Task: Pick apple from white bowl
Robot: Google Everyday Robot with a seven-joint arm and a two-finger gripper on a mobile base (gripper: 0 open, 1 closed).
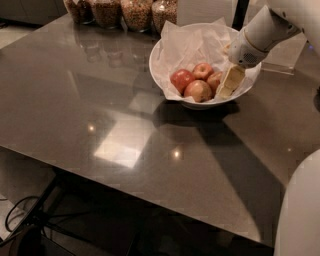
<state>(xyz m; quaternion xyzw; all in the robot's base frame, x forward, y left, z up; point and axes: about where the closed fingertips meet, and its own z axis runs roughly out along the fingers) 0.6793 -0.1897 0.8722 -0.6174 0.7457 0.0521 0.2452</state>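
Note:
The white bowl [165,55], lined with crumpled white paper, stands at the far right of the dark table. Several red and yellow-red apples [198,91] lie in its near side. My gripper [227,86] reaches down from the upper right into the right side of the bowl. It is right beside the rightmost apple [215,80] and partly hides it. I cannot tell whether it touches an apple.
Glass jars of grains [137,12] stand in a row at the table's far edge, left of the bowl. The dark glossy table [100,115] stretches to the left and front. Cables lie on the floor under its near edge. The robot's white body [300,215] fills the lower right corner.

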